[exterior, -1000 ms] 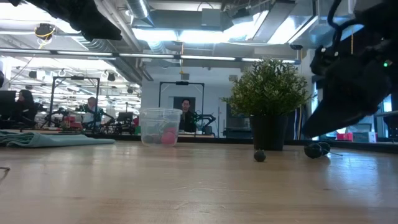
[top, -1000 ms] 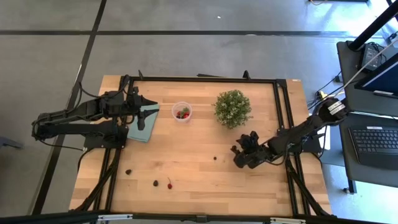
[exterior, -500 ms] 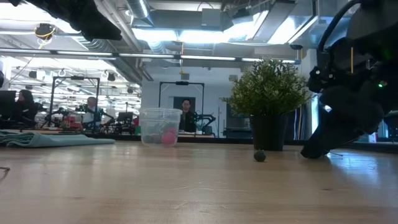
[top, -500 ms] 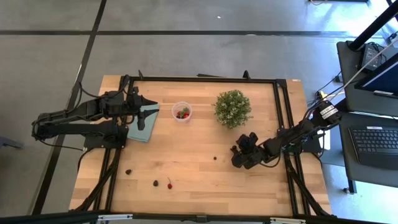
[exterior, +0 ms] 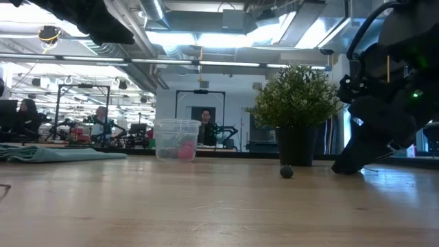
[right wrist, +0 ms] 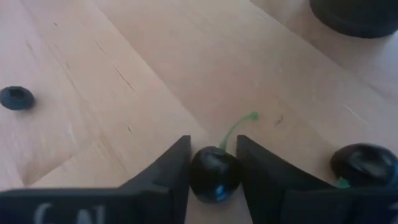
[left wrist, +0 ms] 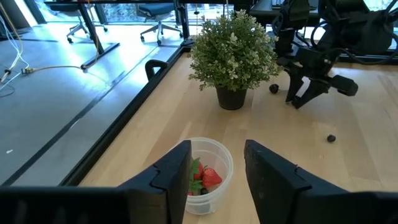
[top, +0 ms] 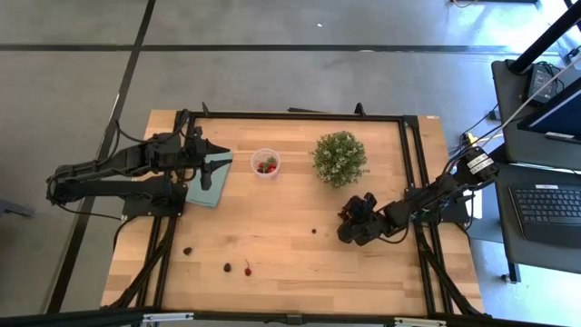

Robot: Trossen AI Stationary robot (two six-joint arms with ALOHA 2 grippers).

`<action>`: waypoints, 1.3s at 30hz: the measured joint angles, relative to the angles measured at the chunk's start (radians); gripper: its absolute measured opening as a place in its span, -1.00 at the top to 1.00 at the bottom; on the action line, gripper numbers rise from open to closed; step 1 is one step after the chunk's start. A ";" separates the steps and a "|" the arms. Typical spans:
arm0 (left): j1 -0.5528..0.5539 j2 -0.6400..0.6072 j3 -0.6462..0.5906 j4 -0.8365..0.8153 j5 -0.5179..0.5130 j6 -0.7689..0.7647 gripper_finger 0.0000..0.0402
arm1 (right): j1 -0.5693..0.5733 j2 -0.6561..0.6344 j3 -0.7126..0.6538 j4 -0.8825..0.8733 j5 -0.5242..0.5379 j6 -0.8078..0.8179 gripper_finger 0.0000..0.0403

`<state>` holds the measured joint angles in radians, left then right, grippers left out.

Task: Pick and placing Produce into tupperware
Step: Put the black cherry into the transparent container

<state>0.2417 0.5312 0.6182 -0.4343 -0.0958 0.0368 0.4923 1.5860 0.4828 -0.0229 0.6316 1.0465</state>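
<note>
The tupperware (top: 265, 163) is a small clear cup standing on the wooden table with red and dark produce inside (left wrist: 205, 177). Loose produce lies on the wood: a dark berry (top: 314, 231) mid-table, and two dark pieces (top: 187, 250) (top: 227, 268) and a red one (top: 247, 269) near the front. My right gripper (top: 345, 227) is down at the table right of centre, shut on a dark cherry (right wrist: 214, 174); a second dark piece (right wrist: 367, 165) lies just beside it. My left gripper (top: 207, 156) hangs open over a teal cloth, facing the cup, holding nothing. My right gripper pinches the dark cherry's round body (right wrist: 198, 175) between its two fingers, one on each side. The fingers (exterior: 346, 167) slant down from the table's right side, their ends at the wood. The cherry sits low at the table, its green stem (right wrist: 239, 127) sticking out ahead.
A bushy green potted plant (top: 339, 158) stands just behind my right gripper. The teal cloth (top: 211, 174) lies at the left, under my left gripper. Black rails (top: 413, 173) run along the table's sides. Bare wood stretches between the cup and the front pieces.
My right gripper has sunk to the table onto the dark cherry, which showed below it in the low view before and is now hidden by its fingers. My left arm has kept still.
</note>
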 joint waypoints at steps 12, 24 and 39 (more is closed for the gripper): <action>0.000 0.000 0.000 0.000 0.000 0.000 0.27 | -0.018 -0.002 0.036 -0.007 -0.034 0.070 0.45; 0.000 0.000 0.000 0.001 0.000 0.000 0.26 | -0.207 -0.062 0.466 -0.019 -0.142 -0.555 0.45; 0.000 0.000 0.000 0.003 -0.001 0.000 0.25 | -0.589 0.038 1.220 -0.418 -0.300 -0.943 0.45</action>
<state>0.2420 0.5308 0.6182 -0.4317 -0.0963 0.0372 -0.0972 1.6239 1.7028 -0.4411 0.3320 0.1030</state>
